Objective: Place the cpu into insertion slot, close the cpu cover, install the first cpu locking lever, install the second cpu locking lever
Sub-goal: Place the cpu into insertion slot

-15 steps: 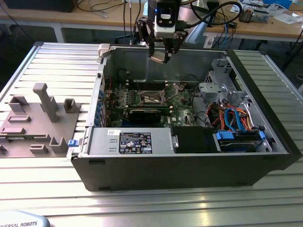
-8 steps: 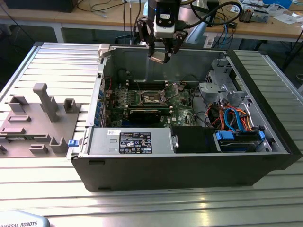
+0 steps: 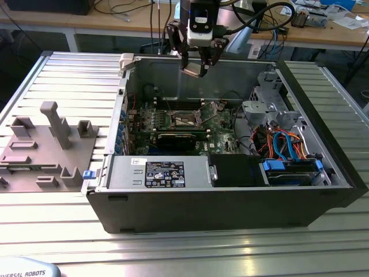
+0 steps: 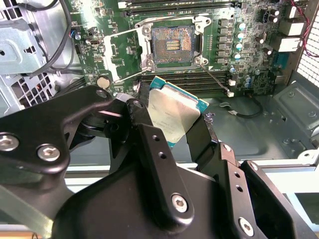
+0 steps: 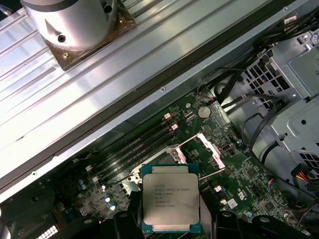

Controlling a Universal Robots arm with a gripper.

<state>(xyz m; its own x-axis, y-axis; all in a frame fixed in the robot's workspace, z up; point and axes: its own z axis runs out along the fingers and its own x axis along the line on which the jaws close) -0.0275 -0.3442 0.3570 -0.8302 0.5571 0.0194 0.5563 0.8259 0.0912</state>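
My gripper (image 3: 198, 66) hangs above the open black computer case (image 3: 230, 208), over its back wall, shut on the cpu (image 3: 194, 71). In both wrist views the cpu (image 4: 172, 114) (image 5: 170, 201) is a flat silvery square with a green edge, clamped between the black fingers (image 4: 154, 149). Well below it, on the green motherboard (image 3: 219, 130), the insertion slot (image 4: 173, 46) lies bare with its contacts showing. The cpu cover (image 4: 127, 55) is swung open beside the slot. A thin lever wire (image 4: 214, 77) stands loose beside the socket.
A long black card (image 3: 176, 138) lies in front of the socket, and a power supply (image 3: 161, 173) fills the case's front. Drive bays with blue and orange cables (image 3: 288, 153) take up the exterior view's right. A grey fixture block (image 3: 40, 147) sits outside the case.
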